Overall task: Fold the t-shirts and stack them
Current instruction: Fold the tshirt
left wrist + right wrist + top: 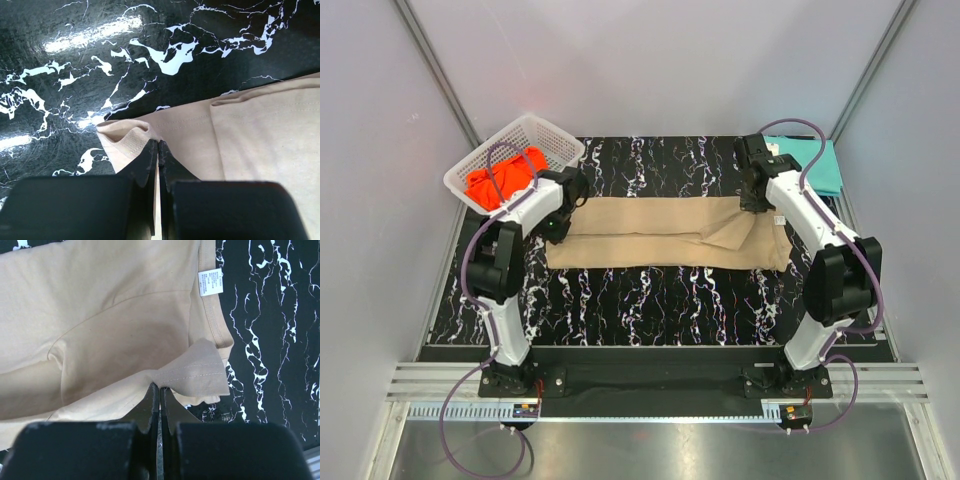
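A tan t-shirt (660,235) lies as a long folded strip across the black marbled table (650,300). My left gripper (560,225) is at its left end, and in the left wrist view the gripper (158,145) is shut, pinching the cloth (260,130) near a ribbed edge. My right gripper (752,205) is at the strip's far right corner. In the right wrist view it (160,387) is shut on a stitched hem flap of the tan cloth (100,315). An orange-red t-shirt (505,172) sits crumpled in the basket. A teal t-shirt (817,165) lies at the back right.
The white lattice basket (555,140) stands at the back left corner, close behind my left arm. A white care label (210,282) shows on the tan shirt's seam. White walls surround the table on three sides.
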Motion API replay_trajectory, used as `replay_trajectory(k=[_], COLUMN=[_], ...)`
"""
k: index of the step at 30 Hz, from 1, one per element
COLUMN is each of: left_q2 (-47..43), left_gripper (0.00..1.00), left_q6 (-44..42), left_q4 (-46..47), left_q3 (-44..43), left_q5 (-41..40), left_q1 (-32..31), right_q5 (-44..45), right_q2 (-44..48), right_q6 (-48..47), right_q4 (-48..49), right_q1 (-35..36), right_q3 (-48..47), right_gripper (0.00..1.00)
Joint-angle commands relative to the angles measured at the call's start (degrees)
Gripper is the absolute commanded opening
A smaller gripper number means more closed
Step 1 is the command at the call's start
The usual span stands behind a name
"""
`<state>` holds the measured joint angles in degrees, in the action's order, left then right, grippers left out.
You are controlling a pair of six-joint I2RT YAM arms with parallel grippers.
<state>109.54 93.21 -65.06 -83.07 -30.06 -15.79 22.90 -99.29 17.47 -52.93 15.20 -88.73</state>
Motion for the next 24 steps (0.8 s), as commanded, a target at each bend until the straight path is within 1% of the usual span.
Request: replay_trajectory(k=[1, 5, 9, 17, 24], left_q2=[1.47, 2.17, 2.96, 4.46, 5.78], left_gripper=[0.00, 0.00, 0.00, 0.00, 0.00], left_q6=[0.04, -0.48, -0.66, -1.28, 0.04], left_q4=[-1.47, -0.77, 0.19, 0.72, -4.81], left_q3=[-3.24, -3.86, -3.94, -5.09, -8.95], left_q5=[-3.33, -3.16, -2.37, -1.84, -4.74], left_q1=[0.41, 0.50, 0.50, 0.50, 0.50], right_q5=[-0.48, 0.13, -1.18, -1.01, 2.59], right_q2=[-0.56, -2.22, -2.32, -3.37, -3.81], right_q6=[-1.39, -2.35, -2.01, -2.09, -1.30], right_q4=[3.18, 3.71, 4.76, 4.94, 2.22], right_q1=[-0.08, -0.08, -0.08, -0.08, -0.08], right_q3=[-2.15, -1.45, -0.31, -0.74, -3.03], right_gripper=[0.00, 0.00, 0.00, 0.00, 0.00])
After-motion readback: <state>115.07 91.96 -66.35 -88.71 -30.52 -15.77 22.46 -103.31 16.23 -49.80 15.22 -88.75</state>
